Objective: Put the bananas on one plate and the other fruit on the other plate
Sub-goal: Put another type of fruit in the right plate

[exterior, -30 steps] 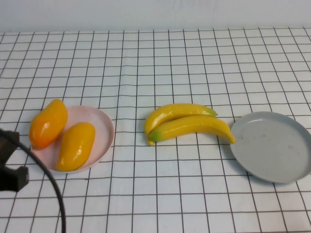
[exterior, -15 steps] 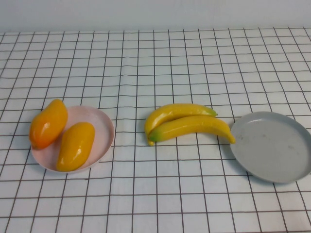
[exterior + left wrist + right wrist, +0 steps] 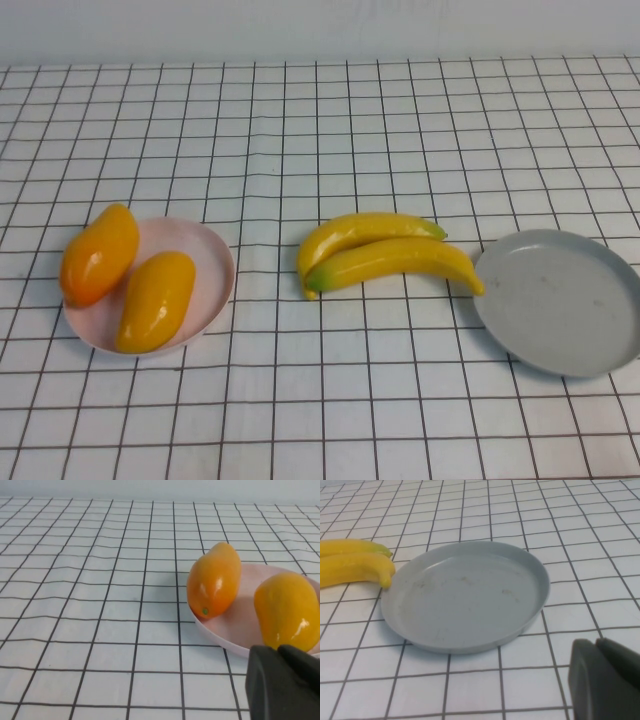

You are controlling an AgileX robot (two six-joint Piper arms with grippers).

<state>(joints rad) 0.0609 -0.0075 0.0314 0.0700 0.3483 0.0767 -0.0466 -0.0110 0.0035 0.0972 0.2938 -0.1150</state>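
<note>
Two yellow bananas (image 3: 385, 250) lie side by side on the cloth at mid-table, and the tip of the nearer one reaches the rim of the grey plate (image 3: 560, 300) on the right. That plate holds nothing. On the left, the pink plate (image 3: 215, 265) carries both orange-yellow fruits (image 3: 100, 255) (image 3: 157, 300). Neither arm shows in the high view. My left gripper (image 3: 277, 651) is shut and holds nothing, just short of the pink plate (image 3: 235, 625) and the nearer fruit (image 3: 287, 610). My right gripper (image 3: 596, 643) is shut and holds nothing, near the grey plate (image 3: 465, 595).
A white cloth with a black grid (image 3: 320, 130) covers the table, slightly wrinkled. A pale wall (image 3: 320, 25) runs along the far edge.
The left arm and its cable, seen at the lower left of the high view a second ago, have drawn back out of that view. The fruit and plates have not moved.
</note>
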